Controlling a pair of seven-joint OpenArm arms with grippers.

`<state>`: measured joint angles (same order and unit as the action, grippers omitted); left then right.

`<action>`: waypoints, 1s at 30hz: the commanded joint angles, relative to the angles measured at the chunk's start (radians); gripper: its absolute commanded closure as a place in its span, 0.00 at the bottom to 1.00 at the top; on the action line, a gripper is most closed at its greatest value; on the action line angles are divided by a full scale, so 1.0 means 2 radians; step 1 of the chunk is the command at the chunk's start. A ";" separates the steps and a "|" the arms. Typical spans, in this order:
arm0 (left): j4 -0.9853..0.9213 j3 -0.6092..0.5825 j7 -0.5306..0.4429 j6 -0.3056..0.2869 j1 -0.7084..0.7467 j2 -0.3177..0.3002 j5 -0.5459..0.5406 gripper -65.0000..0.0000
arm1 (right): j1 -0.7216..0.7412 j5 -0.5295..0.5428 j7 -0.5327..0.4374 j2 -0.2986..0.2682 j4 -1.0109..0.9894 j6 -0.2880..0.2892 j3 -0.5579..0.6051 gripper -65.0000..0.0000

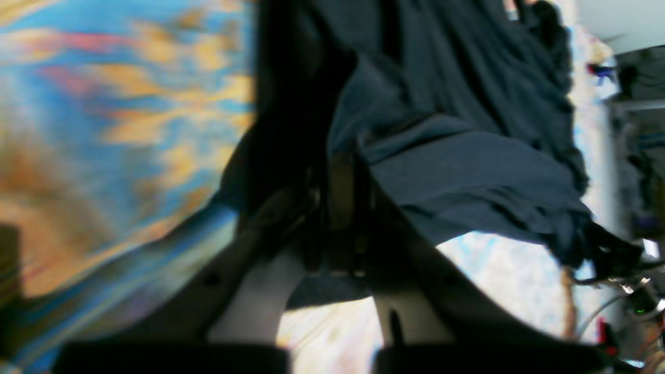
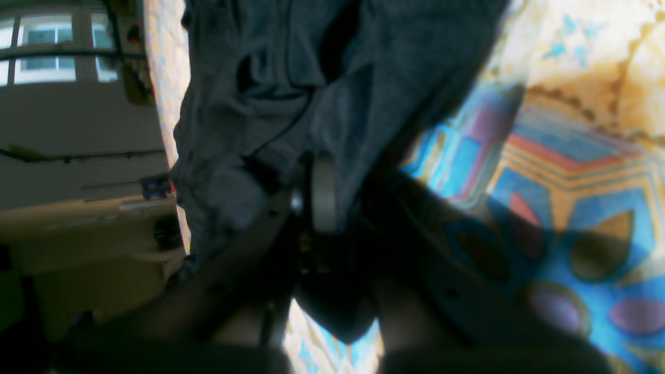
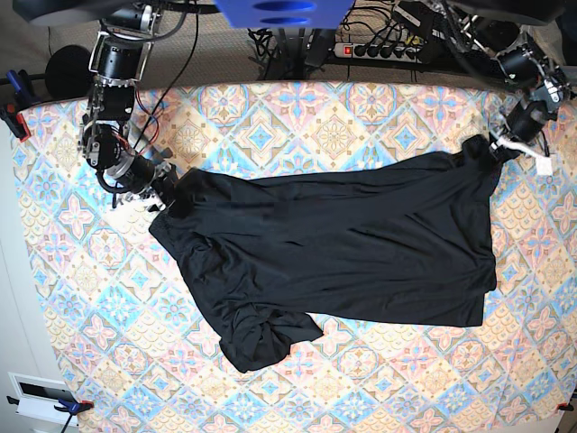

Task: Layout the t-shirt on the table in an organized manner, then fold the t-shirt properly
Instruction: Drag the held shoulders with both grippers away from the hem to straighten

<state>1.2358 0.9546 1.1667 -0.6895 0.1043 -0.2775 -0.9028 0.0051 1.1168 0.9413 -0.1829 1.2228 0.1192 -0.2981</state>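
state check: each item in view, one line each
t-shirt: stretched across the table between both grippers, wrinkled, lower-left part bunched, not folded
left gripper: shut on the t-shirt at its right corner in the base view
right gripper: shut on the t-shirt at its left corner in the base view
table: patterned cloth on it, the t-shirt lying over its middle

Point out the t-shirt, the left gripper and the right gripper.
t-shirt (image 3: 361,244): base view, middle of the spread black body.
left gripper (image 3: 494,144): base view, tips at the shirt's corner.
right gripper (image 3: 168,191): base view, tips at the shirt's opposite corner.
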 commanded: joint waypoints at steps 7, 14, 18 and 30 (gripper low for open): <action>0.009 0.001 -0.007 -0.004 0.036 -0.060 -0.013 1.00 | -0.014 -0.023 0.012 -0.014 -0.015 -0.022 0.001 1.00; 0.009 0.001 -0.007 -0.004 0.048 -0.085 -0.012 1.00 | -0.014 -0.023 0.038 -0.014 -0.014 -0.022 -0.002 1.00; 0.009 0.001 0.002 -0.004 0.055 -0.095 -0.009 1.00 | -0.035 -0.022 0.042 -0.021 -0.014 -0.022 -0.002 1.00; 0.010 0.001 0.019 -0.004 0.101 -0.094 -0.009 1.00 | -0.089 -0.022 0.042 -0.065 0.092 -0.022 -0.002 1.00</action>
<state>1.2392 0.9493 1.2190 -0.7002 0.2996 -0.4400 -0.9146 -0.1745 1.1145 1.0313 -0.3023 1.3998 0.0933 -0.2981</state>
